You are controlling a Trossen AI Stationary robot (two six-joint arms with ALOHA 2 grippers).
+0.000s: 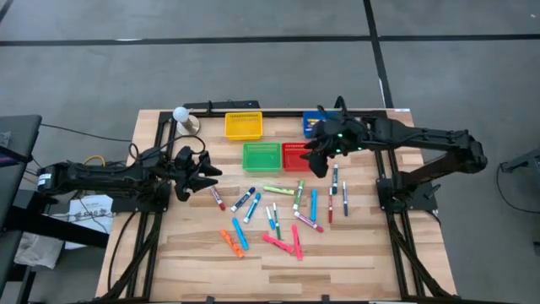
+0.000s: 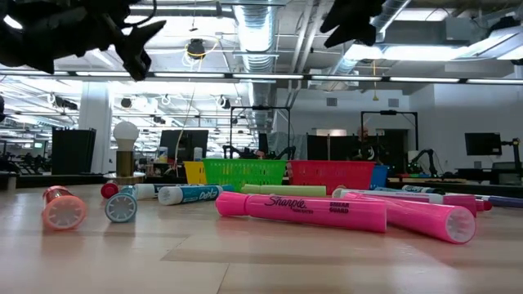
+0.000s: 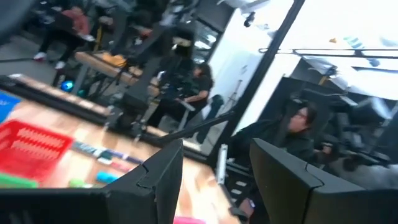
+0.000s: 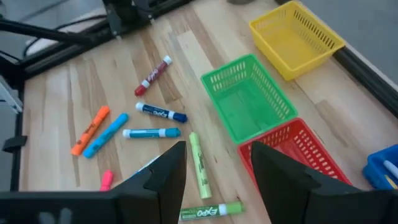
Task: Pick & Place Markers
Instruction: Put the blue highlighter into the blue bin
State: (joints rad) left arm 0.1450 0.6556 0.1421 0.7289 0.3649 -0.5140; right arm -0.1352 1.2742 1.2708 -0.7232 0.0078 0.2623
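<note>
"Sharpie" on pink marker [image 2: 301, 211], "EXPO" on green marker [image 4: 211, 211]

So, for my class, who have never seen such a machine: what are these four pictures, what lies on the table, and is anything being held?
It is a robot with two dark arms at a wooden table. One picture looks straight down, one looks level across the tabletop, and two come from cameras on the wrists. The left claw hangs open above the table's left side. The right claw hangs open over the red basket. Neither holds anything. Loose markers in many colours lie scattered on the wood. Green, yellow and blue baskets sit at the back, with people in the room beyond.
</note>
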